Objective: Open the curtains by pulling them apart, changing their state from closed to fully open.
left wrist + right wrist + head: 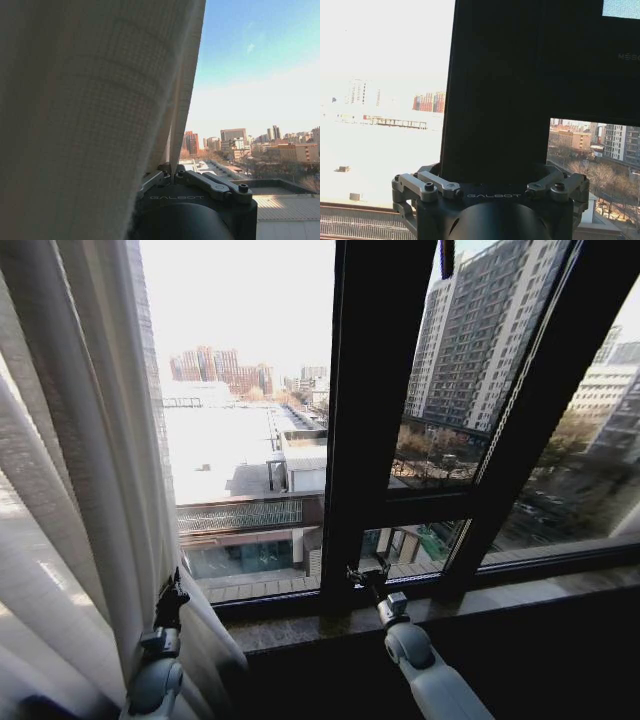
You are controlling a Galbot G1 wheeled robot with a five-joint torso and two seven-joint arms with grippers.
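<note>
Now the left claw [176, 582] pinches the curtains [70, 490] at their edge; the right claw [366, 573], spread open, faces the window frame [375, 390].

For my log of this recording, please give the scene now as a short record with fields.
curtain: sheer white curtain gathered at the robot's left, window glass uncovered
left gripper: left gripper raised at the curtain's edge, fabric edge at its fingers
right gripper: right gripper open, raised before the black window frame
sill: dark window sill below the glass
</note>
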